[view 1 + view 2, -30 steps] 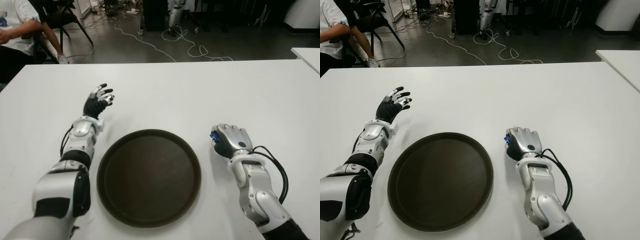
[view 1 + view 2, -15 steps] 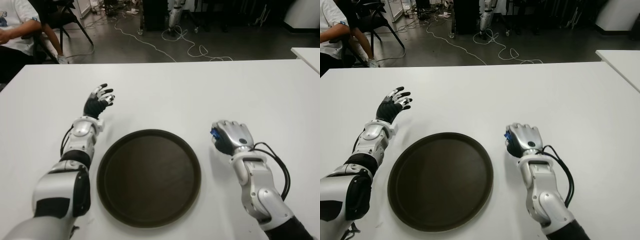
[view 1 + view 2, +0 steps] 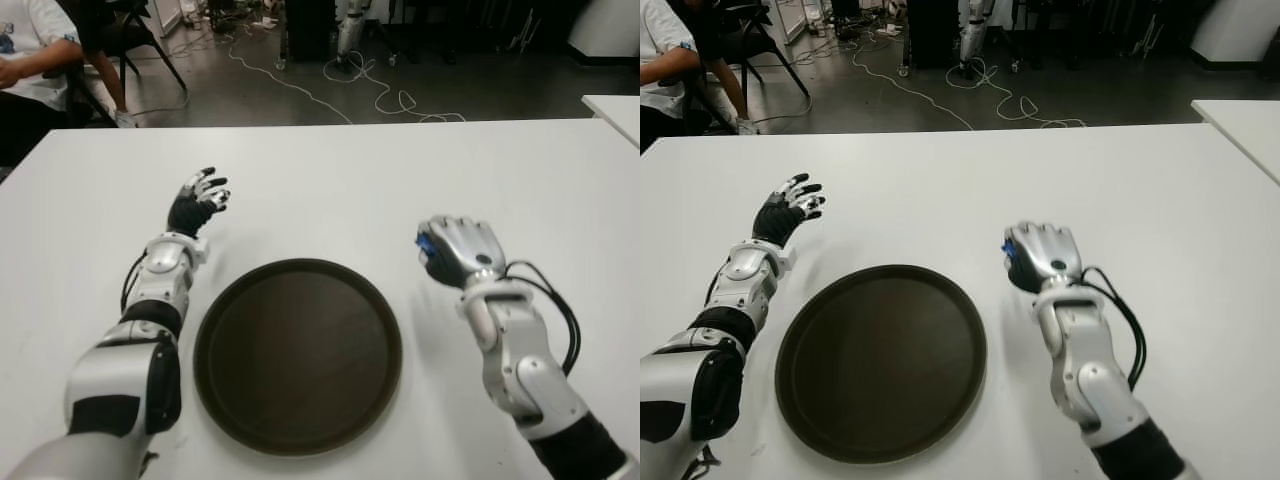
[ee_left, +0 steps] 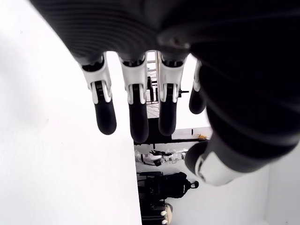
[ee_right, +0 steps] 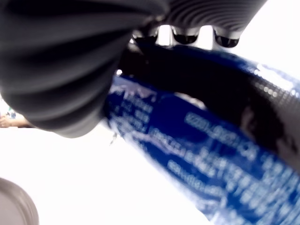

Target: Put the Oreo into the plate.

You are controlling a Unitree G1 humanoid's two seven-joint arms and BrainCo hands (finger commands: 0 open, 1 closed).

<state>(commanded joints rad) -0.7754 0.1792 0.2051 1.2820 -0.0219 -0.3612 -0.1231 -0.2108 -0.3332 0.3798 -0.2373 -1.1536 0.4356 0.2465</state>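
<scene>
Oreo gripped in the right robot hand, to the right of the plate.

The blue Oreo packet (image 5: pixel 201 154) sits inside the right robot hand (image 3: pixel 460 251), whose fingers are curled tight around it, only a blue edge showing at the hand's left side in the eye views. The hand is knuckles-up, forearm angled back toward the robot, just right of the dark round plate (image 3: pixel 298 355) on the white desk (image 3: pixel 330 180). The left robot hand (image 3: pixel 196 203) shows beyond the plate's left side, palm facing inward, its fingers (image 4: pixel 106 115) spread loosely and holding nothing.
</scene>
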